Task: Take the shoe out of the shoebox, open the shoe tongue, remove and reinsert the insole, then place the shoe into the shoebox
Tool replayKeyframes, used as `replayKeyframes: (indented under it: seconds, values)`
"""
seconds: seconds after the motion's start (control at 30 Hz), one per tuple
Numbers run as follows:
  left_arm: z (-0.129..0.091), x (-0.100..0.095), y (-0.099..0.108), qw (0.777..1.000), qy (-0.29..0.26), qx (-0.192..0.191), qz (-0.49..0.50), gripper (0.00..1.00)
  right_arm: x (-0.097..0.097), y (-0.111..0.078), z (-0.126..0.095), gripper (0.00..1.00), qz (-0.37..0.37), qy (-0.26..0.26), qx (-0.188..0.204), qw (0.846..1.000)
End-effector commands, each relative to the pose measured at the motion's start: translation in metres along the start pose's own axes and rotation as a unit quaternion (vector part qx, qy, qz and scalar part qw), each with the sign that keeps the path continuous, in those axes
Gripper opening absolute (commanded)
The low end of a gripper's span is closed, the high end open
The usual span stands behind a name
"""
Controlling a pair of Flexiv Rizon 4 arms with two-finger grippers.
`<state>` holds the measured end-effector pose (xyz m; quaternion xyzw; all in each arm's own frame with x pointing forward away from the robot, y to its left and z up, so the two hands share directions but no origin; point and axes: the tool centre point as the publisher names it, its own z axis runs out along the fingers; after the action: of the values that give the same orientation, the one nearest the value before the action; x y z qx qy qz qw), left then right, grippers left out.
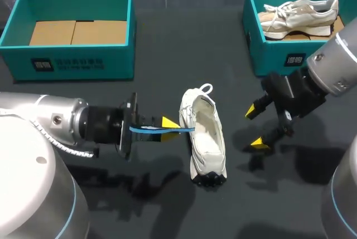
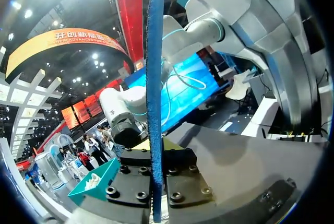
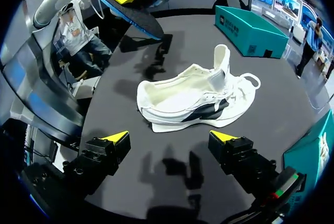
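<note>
White lace-up sports shoe (image 1: 206,138) rests on the dark tabletop (image 1: 167,44), between my two grippers and outside both boxes. Its tongue (image 3: 222,59) stands raised and the mouth is exposed, which leaves the interior accessible.

My left gripper (image 1: 167,126) is clenched on the thin dark insole with a bright blue edge (image 1: 159,129). The insole is held on edge and clear of the table, with its free end well above the rim of the shoe's opening. There is no contact with the rim. Judgement: the insole must be turned and aligned with the opening before a straight slide along the footbed. The insole is out of the shoe, so reinsertion remains to be completed.

My right gripper (image 1: 255,127) is released, fingers spread wide with nothing between them, and hovers above the table some way from the shoe on the side opposite the insole. Judgement: this station allows it to move in and brace the shoe against the push of the insole.

At the back left, a teal cardboard shoebox (image 1: 72,61) shows only its brown floor and is the likely destination. At the back right, a second teal box (image 1: 273,55) contains a second white shoe (image 1: 298,16).
</note>
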<state>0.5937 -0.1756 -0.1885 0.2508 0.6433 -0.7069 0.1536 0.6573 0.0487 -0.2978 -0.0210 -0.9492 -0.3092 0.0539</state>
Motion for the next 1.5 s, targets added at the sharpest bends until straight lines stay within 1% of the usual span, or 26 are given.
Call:
replayKeyframes:
  seconds: [0.03, 0.17, 0.4, 0.5, 0.67, 0.83, 1.03, 1.5]
  values:
    - [0.005, 0.01, -0.001, 1.0, -0.006, -0.008, -0.002, 0.0, 0.001, 0.001, 0.012, 1.0, -0.009, -0.014, 0.015, 1.0]
    - [0.008, 0.012, 0.002, 1.0, -0.013, -0.018, -0.008, 0.0, 0.0, 0.002, 0.017, 1.0, -0.033, -0.029, 0.018, 0.999]
    - [0.017, 0.014, 0.007, 1.0, -0.018, -0.024, -0.01, 0.0, -0.007, 0.003, 0.027, 1.0, -0.032, -0.03, 0.028, 0.999]
    - [0.019, 0.014, 0.01, 0.999, -0.019, -0.025, -0.005, 0.0, -0.006, 0.003, 0.033, 1.0, -0.021, -0.029, 0.046, 0.998]
    - [0.024, 0.013, 0.017, 1.0, -0.021, -0.022, 0.0, 0.0, -0.002, 0.002, 0.04, 1.0, -0.022, -0.028, 0.046, 0.998]
    - [0.03, 0.01, 0.026, 1.0, -0.022, -0.021, -0.001, 0.0, 0.0, 0.002, 0.044, 1.0, -0.013, -0.036, 0.056, 0.998]
    - [0.035, 0.009, 0.032, 0.999, -0.023, -0.022, 0.001, 0.0, 0.001, 0.0, 0.05, 1.0, 0.003, -0.04, 0.059, 0.997]
    - [0.043, 0.01, 0.043, 1.0, -0.018, -0.023, -0.006, 0.0, 0.007, 0.001, 0.062, 1.0, 0.003, -0.038, 0.055, 0.998]
